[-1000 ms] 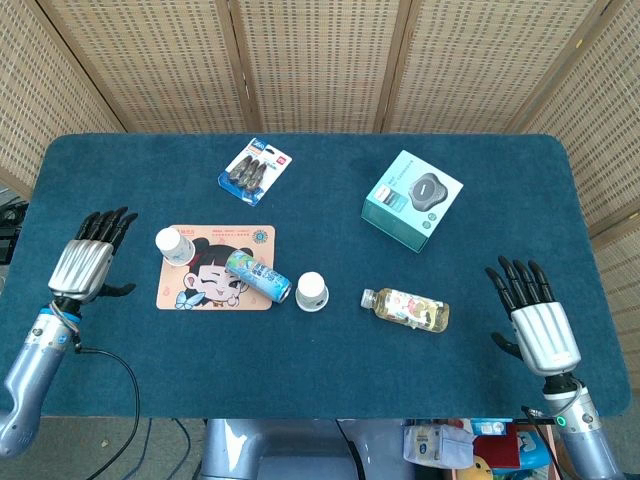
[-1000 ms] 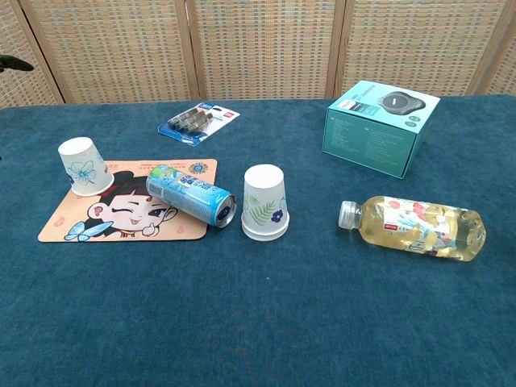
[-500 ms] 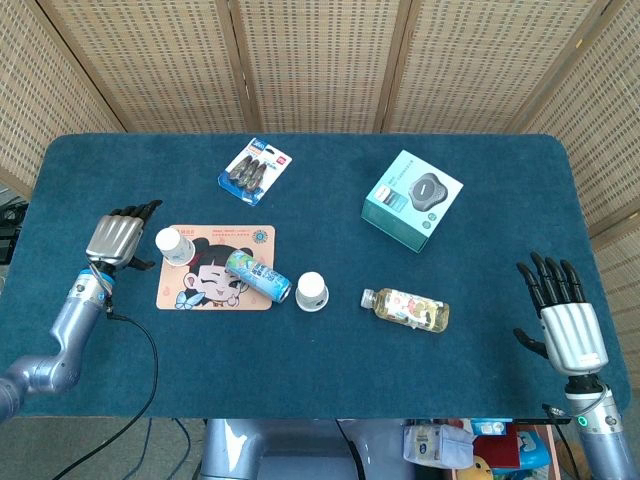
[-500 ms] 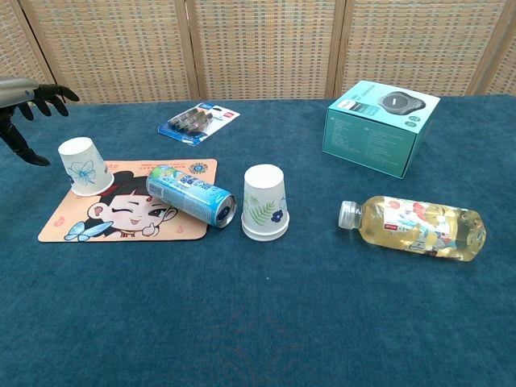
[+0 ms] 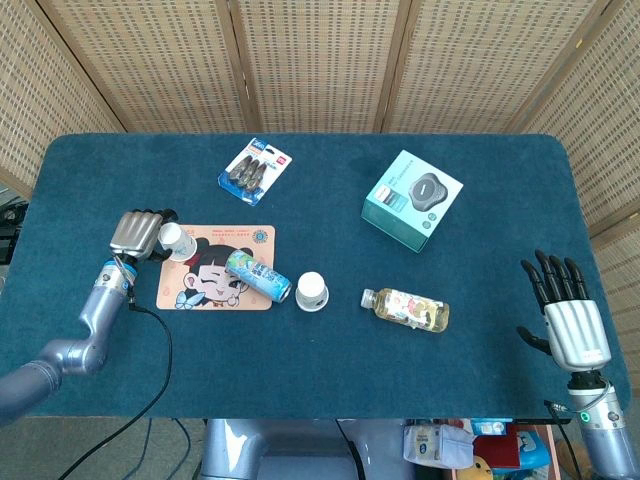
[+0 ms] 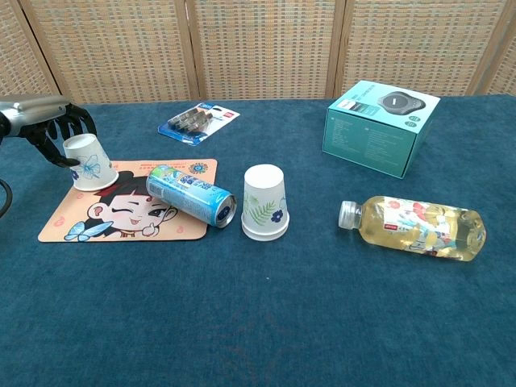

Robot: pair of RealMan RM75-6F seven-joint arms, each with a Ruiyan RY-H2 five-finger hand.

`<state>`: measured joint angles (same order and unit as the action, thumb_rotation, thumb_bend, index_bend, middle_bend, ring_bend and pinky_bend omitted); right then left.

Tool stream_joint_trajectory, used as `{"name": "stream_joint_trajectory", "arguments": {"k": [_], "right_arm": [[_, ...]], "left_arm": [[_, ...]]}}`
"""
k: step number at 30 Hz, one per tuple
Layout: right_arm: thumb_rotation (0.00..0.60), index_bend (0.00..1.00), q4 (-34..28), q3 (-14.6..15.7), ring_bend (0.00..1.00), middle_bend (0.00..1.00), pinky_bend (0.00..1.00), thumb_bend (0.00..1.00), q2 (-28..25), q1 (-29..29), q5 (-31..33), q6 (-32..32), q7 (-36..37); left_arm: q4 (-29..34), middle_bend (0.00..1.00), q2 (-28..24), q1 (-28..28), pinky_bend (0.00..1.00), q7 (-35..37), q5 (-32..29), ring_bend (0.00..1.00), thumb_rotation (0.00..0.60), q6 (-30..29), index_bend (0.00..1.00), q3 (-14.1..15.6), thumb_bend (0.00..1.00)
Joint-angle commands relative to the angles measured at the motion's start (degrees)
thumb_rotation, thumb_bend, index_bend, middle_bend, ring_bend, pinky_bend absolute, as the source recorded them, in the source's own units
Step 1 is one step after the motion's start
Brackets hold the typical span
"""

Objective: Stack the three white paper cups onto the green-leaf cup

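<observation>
Chest view: left hand (image 6: 50, 129) seemingly grips cup (image 6: 89, 161).

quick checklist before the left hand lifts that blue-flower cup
1. Left hand at the white paper cup with the blue flower: ok, fingers around its upper part.
2. Firm grip: cannot tell, contact is partly hidden.
3. Cup tilted on the cartoon-girl mat: ok to lift, but watch for slip.
4. Green-leaf white paper cup upside down and free: ok.
5. Lying blue drink can between the two cups: not ok, clear it by lifting high.
6. Right hand away, open: ok.
</observation>
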<state>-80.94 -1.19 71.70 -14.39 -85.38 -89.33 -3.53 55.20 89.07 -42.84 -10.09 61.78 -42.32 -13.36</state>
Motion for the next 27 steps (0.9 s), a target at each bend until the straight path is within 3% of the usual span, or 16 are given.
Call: {"name": "stream_joint_trajectory", "arguments": {"k": [1,9,14,22,27], "right_arm": [[0.6,0.06,0.06,-0.41,0.0,0.0,0.0,0.0,-0.07,0.16,-0.06,0.32,0.13],[0.6,0.07,-0.01,-1.21,0.0,0.0,0.0,0.0,-0.02,0.62,-0.52,1.18,0.46],[0.6,0.07,-0.41,-1.7,0.0,0.0,0.0,0.0,-0.23,0.91,-0.59,1.7,0.58],[0.6,0.07,-0.66,-2.24,0.0,0.0,0.0,0.0,-0.36,1.19,-0.96,1.86,0.47],[0.6,0.06,-0.66,-2.63,0.0,0.0,0.0,0.0,-0.42,1.39,-0.9,2.36,0.52]], "left_arm": [[-0.3,0.47,0.33,-0.13,0.33,0.75,-0.17,0.38,0.6,-0.08,0.35,-0.09,0.33],[3.43,0.47,-1.92,0.43,0.33,2.89,1.99,0.38,0.6,-3.4,0.35,-0.35,0.33],[17.39,0.47,-8.41,1.16,0.33,4.93,9.48,0.38,0.6,-11.04,0.35,-0.79,0.33],[30.96,0.45,-13.01,-0.07,0.33,3.85,16.43,0.38,0.6,-12.76,0.35,0.52,0.33],[38.42,0.45,-12.48,-3.39,0.32,-3.15,18.41,0.38,0.6,-11.2,0.35,0.71,0.33]]}}
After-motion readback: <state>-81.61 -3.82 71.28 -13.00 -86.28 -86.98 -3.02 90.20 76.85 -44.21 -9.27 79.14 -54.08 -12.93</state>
